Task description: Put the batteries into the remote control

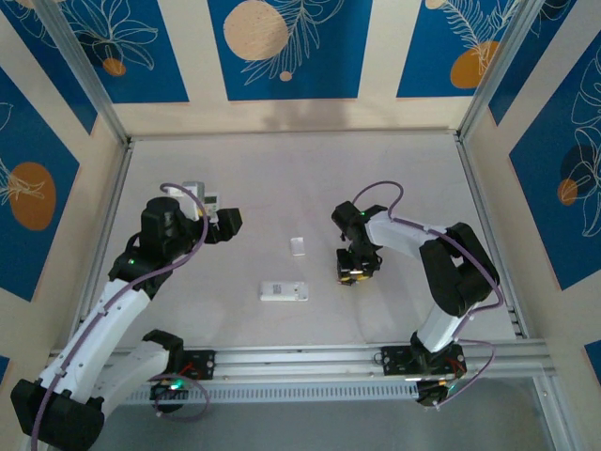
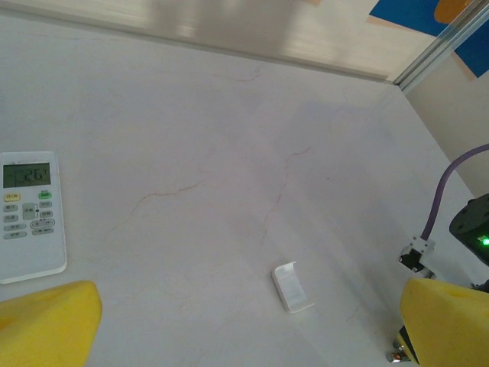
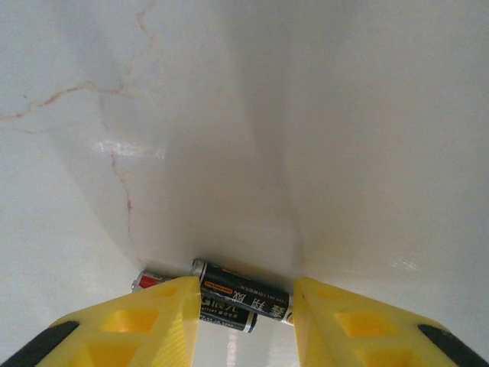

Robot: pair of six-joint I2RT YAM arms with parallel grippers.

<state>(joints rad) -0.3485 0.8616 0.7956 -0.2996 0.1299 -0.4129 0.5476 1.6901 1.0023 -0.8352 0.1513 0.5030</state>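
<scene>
Right end effector [image 3: 246, 321] low on desk [image 3: 344, 115], jaws astride two touching batteries [image 3: 237, 293]; clamped or not, cannot tell. Left end effector [image 2: 248, 321] wide open, empty. Risk: pinching both at once, or endwise squeeze flicking one away.

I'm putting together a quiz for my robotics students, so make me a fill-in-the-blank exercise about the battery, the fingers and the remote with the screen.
1. The black cylindrical battery lies between the right arm's fingers, which are ____ in colour.
2. The left arm's fingers stand wide ____.
3. The white rectangular remote control with a screen lies face ____.
Missing words: yellow; open; up.
</scene>
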